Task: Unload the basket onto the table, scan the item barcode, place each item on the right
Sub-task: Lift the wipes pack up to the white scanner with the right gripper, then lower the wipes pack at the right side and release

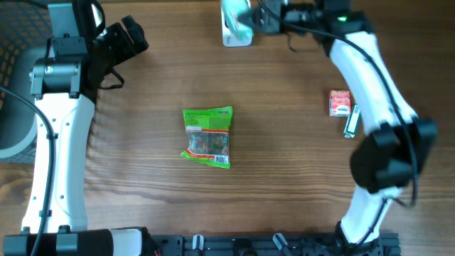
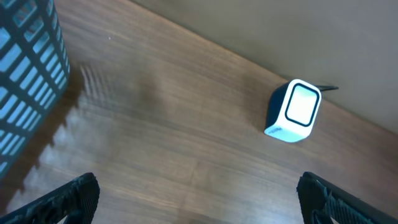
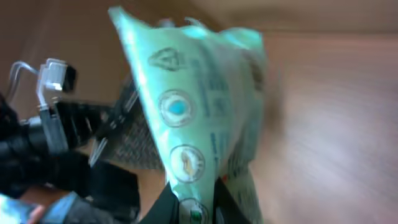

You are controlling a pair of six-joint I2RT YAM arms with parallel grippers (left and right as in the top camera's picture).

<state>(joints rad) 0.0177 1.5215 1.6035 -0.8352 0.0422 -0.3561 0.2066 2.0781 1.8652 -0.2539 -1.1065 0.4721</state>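
Crinkled glossy mint-green pouch (image 3: 199, 124), pinched by our right gripper (image 3: 191, 202).
We see its print blurred; left gripper (image 2: 202, 208) jaws spread wide.

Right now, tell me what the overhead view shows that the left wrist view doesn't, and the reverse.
Only overhead: the green pack mid-table, the red packet by the right arm, and the right gripper shut on a mint pouch over the scanner. Only left wrist: the scanner's white window, seen uncovered. Both: the scanner, the wooden table and the open left gripper.
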